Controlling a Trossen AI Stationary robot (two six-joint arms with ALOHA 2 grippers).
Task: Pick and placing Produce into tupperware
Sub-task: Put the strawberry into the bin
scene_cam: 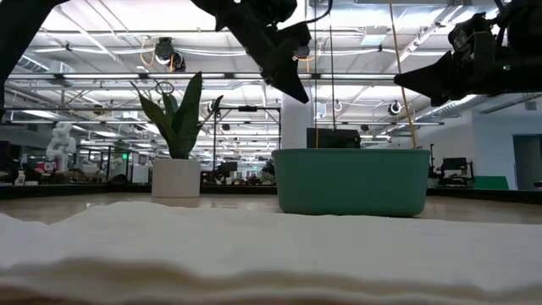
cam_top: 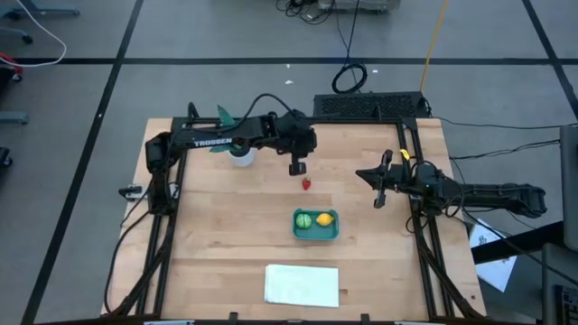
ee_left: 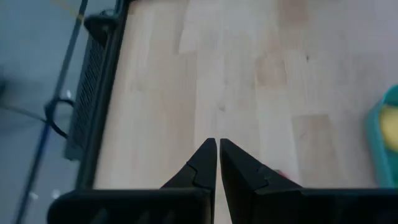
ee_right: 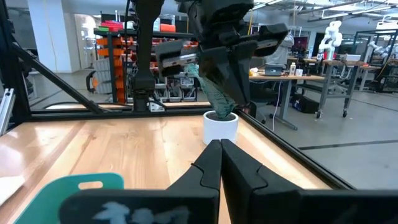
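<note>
The teal tupperware (cam_top: 315, 234) stands on the wooden table near its middle, with the round green piece (cam_top: 302, 219) and the yellow lemon piece (cam_top: 325, 218) inside. The red strawberry piece (cam_top: 306, 184) lies on the bare wood just beyond it. My left gripper (cam_top: 296, 169) hangs shut above the table right beside the strawberry, on its far-left side, touching nothing. Its own view (ee_left: 217, 144) shows the tupperware (ee_left: 385, 134) at the edge. My right gripper (cam_top: 361, 172) waits shut over the table's right part, and its view (ee_right: 219, 144) faces the potted plant.
A potted green plant (cam_top: 239, 155) stands near the far-left part of the table, under the left arm. A flat white rectangle (cam_top: 302, 284) lies at the near edge and fills the low view's foreground (scene_cam: 254, 254). Bare wood lies on either side of the tupperware.
</note>
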